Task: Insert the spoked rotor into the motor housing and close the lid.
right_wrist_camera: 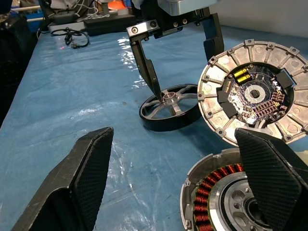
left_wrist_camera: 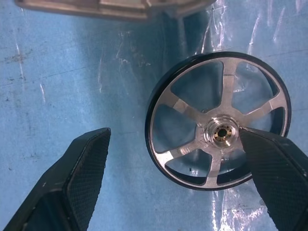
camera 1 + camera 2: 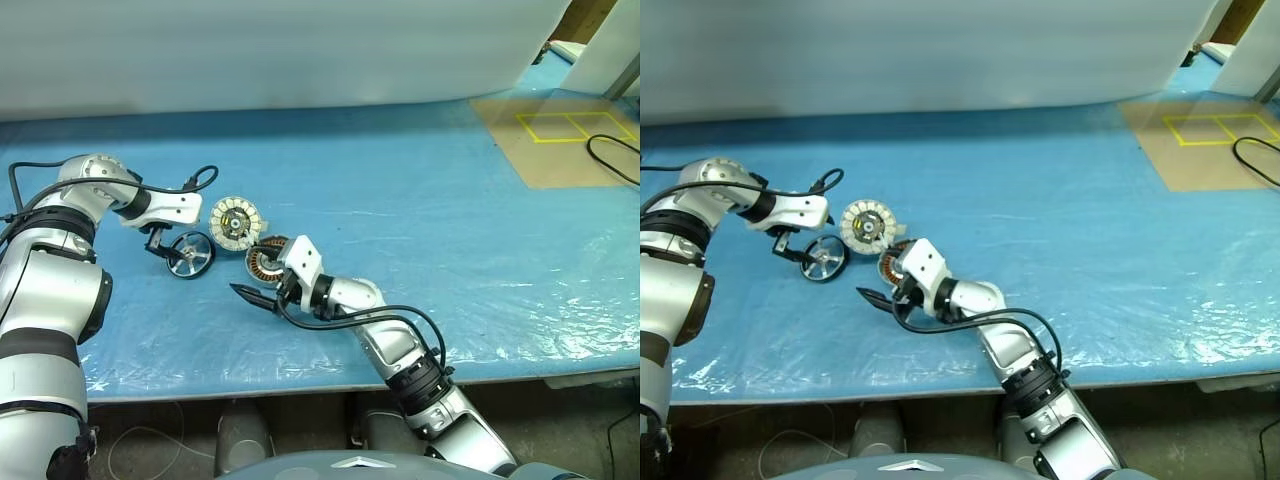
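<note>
A long table (image 3: 420, 200) covered in blue, crinkly plastic sheeting carries three round parts grouped close together near its left end. The dark metal spoked rotor (image 3: 190, 254) lies flat, the silvery-grey segmented lid (image 3: 235, 223) just beside it, and the silver-rimmed, copper-wound motor housing (image 3: 265, 260) next to the lid. At the far right corner lies a flat brown board (image 3: 560, 140) marked with yellow taped squares, with a black cable (image 3: 612, 160) looping over its edge.

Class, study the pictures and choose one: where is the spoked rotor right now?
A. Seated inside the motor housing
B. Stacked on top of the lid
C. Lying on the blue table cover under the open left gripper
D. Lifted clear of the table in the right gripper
C: the spoked rotor lies flat on the blue table cover, beneath the open left gripper, apart from the motor housing and the lid.
</note>
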Tool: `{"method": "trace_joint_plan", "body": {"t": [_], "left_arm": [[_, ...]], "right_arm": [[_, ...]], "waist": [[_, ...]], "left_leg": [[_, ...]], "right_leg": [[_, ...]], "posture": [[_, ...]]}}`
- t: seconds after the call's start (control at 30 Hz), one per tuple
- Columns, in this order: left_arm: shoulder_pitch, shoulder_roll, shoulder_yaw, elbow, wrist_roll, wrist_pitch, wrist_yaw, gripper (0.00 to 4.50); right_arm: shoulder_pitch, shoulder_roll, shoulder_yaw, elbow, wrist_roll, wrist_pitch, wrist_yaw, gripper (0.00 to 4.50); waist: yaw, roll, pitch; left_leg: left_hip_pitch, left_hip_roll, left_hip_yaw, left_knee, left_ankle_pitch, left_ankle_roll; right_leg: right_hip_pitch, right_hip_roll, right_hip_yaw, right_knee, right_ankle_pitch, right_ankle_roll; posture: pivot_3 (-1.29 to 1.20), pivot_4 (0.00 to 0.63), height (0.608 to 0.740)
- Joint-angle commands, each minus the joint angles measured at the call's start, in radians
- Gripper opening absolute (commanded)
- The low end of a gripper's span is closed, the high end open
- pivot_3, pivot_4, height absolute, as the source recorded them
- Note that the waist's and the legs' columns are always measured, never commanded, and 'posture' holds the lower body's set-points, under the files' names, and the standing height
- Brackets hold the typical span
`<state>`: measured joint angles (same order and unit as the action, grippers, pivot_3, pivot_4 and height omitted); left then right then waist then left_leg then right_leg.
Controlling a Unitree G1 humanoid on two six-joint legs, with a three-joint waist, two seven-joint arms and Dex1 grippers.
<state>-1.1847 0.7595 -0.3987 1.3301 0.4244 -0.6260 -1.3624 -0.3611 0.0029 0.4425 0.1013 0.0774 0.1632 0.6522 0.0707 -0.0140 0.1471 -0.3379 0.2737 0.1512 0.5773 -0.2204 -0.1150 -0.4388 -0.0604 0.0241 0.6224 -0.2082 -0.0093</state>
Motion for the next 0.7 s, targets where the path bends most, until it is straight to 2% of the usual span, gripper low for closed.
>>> {"method": "trace_joint_plan", "body": {"t": [0.03,0.67,0.7], "left_arm": [[-0.013,0.000,0.014,0.003,0.004,0.000,0.003,4.50],[-0.060,-0.011,0.061,-0.002,-0.030,0.090,-0.092,4.50],[-0.060,-0.010,0.063,-0.002,-0.028,0.089,-0.092,4.32]], "right_arm": [[-0.010,0.005,-0.009,-0.033,0.008,-0.009,0.000,4.26],[-0.025,0.000,-0.004,0.000,0.003,-0.017,0.010,4.26],[-0.026,0.000,-0.004,0.003,0.003,-0.018,0.010,4.30]], "waist": [[0.000,0.000,0.000],[-0.001,0.000,0.003],[-0.001,0.000,0.003]], "left_leg": [[0.000,0.000,0.000,0.000,0.000,0.000],[0.000,0.000,0.000,-0.001,0.000,-0.001],[0.000,0.000,0.000,-0.001,0.000,-0.001]], "right_leg": [[0.000,0.000,0.000,0.000,0.000,0.000],[0.000,0.000,0.000,-0.002,0.000,0.000],[0.000,0.000,0.000,-0.002,0.000,0.000]], "posture": [[0.00,0.150,0.740],[0.00,0.150,0.740],[0.00,0.150,0.740]]}}
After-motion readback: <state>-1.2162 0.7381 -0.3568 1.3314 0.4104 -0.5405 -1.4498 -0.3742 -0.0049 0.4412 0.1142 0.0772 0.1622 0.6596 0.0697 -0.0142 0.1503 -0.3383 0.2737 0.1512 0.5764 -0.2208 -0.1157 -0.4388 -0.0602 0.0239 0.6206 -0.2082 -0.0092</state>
